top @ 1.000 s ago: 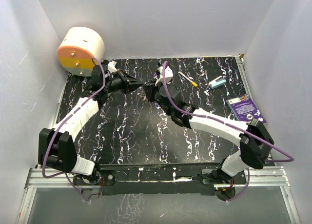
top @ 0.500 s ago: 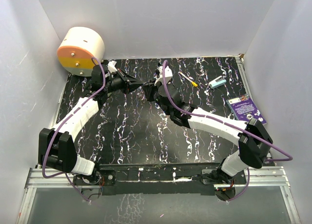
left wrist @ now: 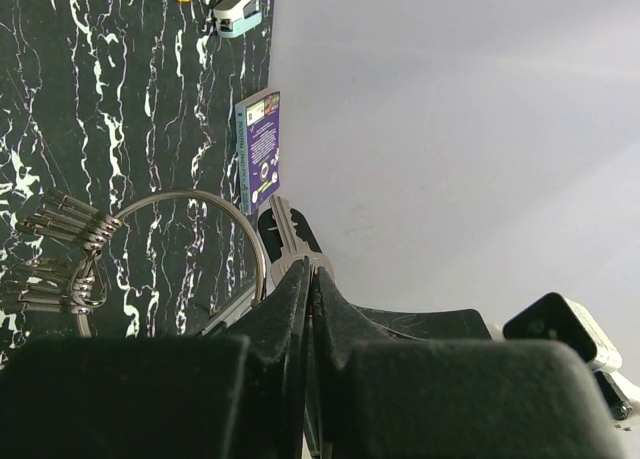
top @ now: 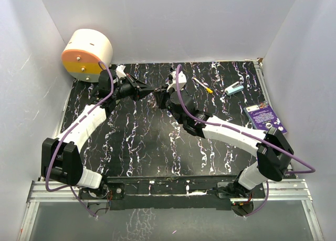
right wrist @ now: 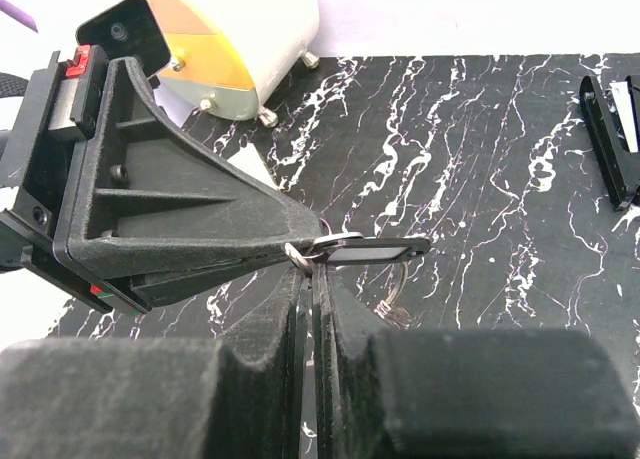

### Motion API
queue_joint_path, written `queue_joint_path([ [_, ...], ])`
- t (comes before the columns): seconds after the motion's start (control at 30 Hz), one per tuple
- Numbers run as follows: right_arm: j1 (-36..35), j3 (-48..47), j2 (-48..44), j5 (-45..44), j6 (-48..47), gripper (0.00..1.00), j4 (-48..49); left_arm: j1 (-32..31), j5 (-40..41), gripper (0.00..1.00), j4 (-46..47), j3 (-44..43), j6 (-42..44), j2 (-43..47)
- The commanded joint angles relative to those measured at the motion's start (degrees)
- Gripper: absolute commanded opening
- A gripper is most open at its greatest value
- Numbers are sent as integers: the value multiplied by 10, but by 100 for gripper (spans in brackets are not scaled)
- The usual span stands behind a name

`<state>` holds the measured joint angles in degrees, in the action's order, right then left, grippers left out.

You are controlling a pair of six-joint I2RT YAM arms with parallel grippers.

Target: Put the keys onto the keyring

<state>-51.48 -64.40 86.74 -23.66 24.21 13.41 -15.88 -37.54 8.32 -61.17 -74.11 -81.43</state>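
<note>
My left gripper (top: pixel 153 88) and right gripper (top: pixel 161 96) meet tip to tip above the back middle of the black marbled table (top: pixel 136 141). In the left wrist view the left gripper (left wrist: pixel 312 271) is shut on a silvery key (left wrist: pixel 282 229) that sticks out past its tips. Beside it is the thin wire keyring (left wrist: pixel 190 193), with several keys (left wrist: pixel 60 221) hanging on its far side. In the right wrist view the right gripper (right wrist: pixel 318 269) is shut on the keyring (right wrist: pixel 398 279), next to a dark-framed tag (right wrist: pixel 380 247). The left fingers (right wrist: pixel 200 229) touch it from the left.
A white, orange and yellow drum (top: pixel 86 54) stands at the back left corner. A yellow-handled tool (top: pixel 202 85), a small teal object (top: pixel 234 88) and a purple booklet (top: pixel 262 116) lie at the right. White walls enclose the table on three sides.
The right gripper has stayed still at the meeting point. Both grippers stay shut and the left arm holds still.
</note>
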Motion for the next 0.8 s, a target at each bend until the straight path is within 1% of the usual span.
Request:
queue_joint_path([
  [0.0, 6, -19, -19, -37, 7, 8, 36, -6, -26, 0, -4, -13, 10, 28],
  [0.37, 6, -19, -18, -42, 8, 8, 36, -6, -27, 0, 4, -13, 3, 28],
  [0.77, 4, -39, -1, -2, 13, 8, 36, -6, -19, 0, 2, -6, 10, 28],
])
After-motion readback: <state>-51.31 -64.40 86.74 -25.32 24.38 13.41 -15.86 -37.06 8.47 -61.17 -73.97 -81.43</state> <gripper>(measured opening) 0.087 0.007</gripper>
